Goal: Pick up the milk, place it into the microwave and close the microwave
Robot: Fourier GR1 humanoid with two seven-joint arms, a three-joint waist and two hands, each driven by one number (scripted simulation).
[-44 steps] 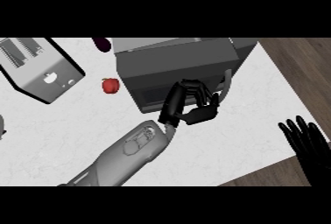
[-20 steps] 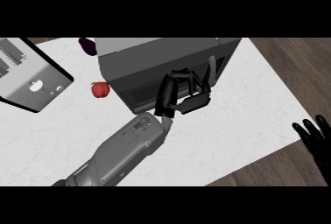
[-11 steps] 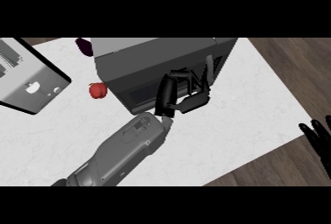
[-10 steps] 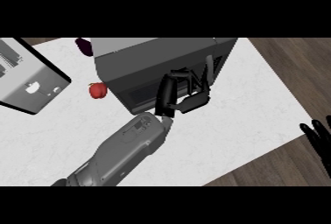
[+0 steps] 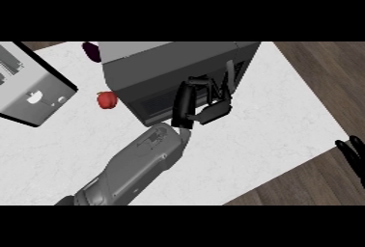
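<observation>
Two hands show: the left hand [image 5: 202, 99] lies against the front of the dark grey microwave [image 5: 167, 67], its fingers [image 5: 182, 103] curled at the door's edge, though what they grasp, if anything, I cannot tell. The milk cannot be seen. The right hand [image 5: 354, 152] rests at the view's right edge, fingers straight and released. On the white tabletop [image 5: 249, 140], a red apple [image 5: 106, 99] sits between the microwave and a silver toaster [image 5: 28, 91]; a dark purple thing [image 5: 91, 49] lies behind.
</observation>
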